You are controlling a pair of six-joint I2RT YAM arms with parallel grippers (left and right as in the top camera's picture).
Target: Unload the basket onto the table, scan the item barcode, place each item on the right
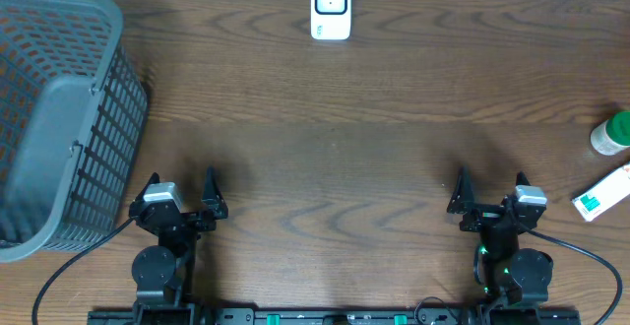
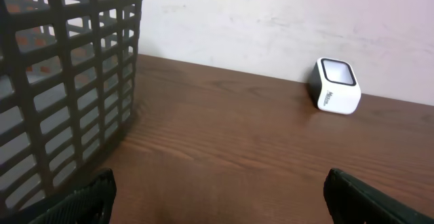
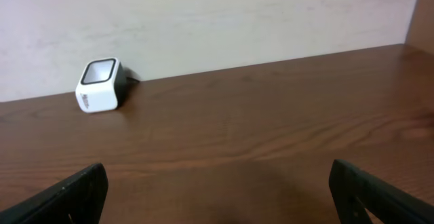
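Observation:
The white barcode scanner (image 1: 331,7) stands at the far edge of the table, its dark window facing up; it also shows as the scanner (image 2: 336,86) in the left wrist view and the scanner (image 3: 100,86) in the right wrist view. At the right edge lie a white box with teal print (image 1: 602,193) and a green-capped white bottle (image 1: 611,133). Near the front edge my left gripper (image 1: 181,183) (image 2: 219,190) is open and holds nothing. To the right of it, my right gripper (image 1: 490,181) (image 3: 218,183) is open too, well left of the box.
A large grey mesh basket (image 1: 59,118) fills the left side of the table, close to the left arm, and appears as the basket (image 2: 68,81) in the left wrist view. A pale wall runs behind the table.

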